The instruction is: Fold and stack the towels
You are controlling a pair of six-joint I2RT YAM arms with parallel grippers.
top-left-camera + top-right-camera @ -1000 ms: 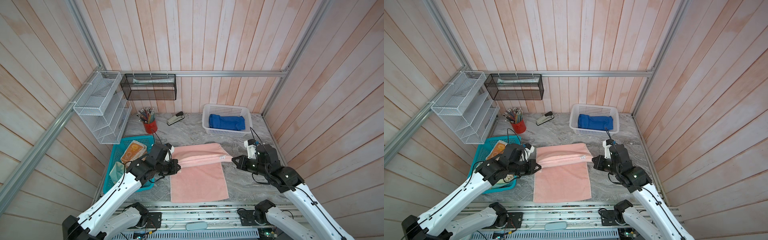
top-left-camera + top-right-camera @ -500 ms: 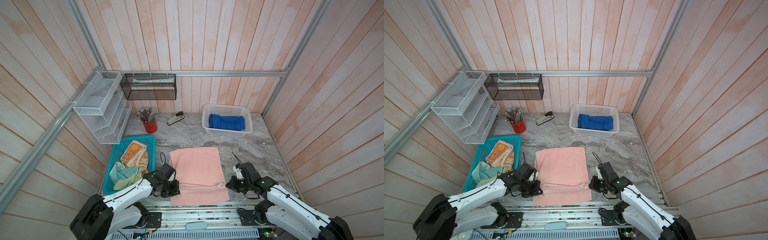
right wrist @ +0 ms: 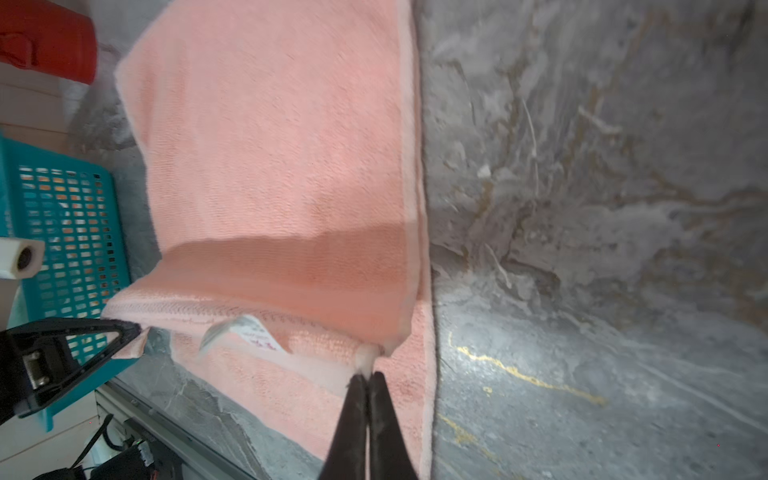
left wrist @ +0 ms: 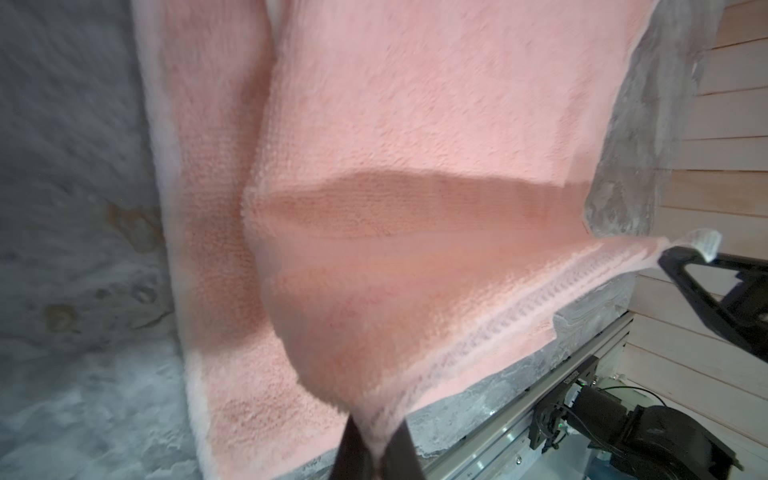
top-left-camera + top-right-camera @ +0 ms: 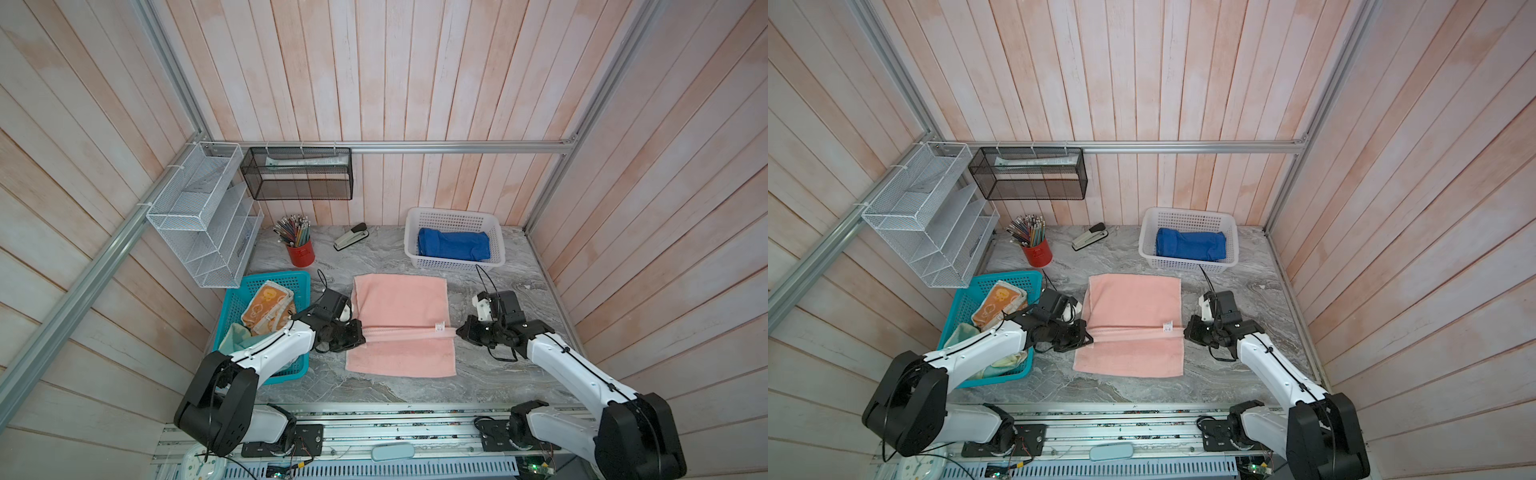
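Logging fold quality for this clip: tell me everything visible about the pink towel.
The pink towel is plain salmon terry with a paler hem, a woven band and a small white label by one edge. It lies on the grey marbled table, its far end flat. The left gripper and right gripper pinch that edge's two corners, stretching it taut above the near layer.

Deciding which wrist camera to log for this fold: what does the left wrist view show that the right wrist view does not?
Only the left wrist view shows the right arm's black base joint. Only the right wrist view shows the teal plastic lattice basket and the red cylindrical cup. Both show the salmon-pink terry towel on the grey marble tabletop, its white label, the aluminium rail, and the left claw and right claw, each shut on a corner of the towel's raised edge.
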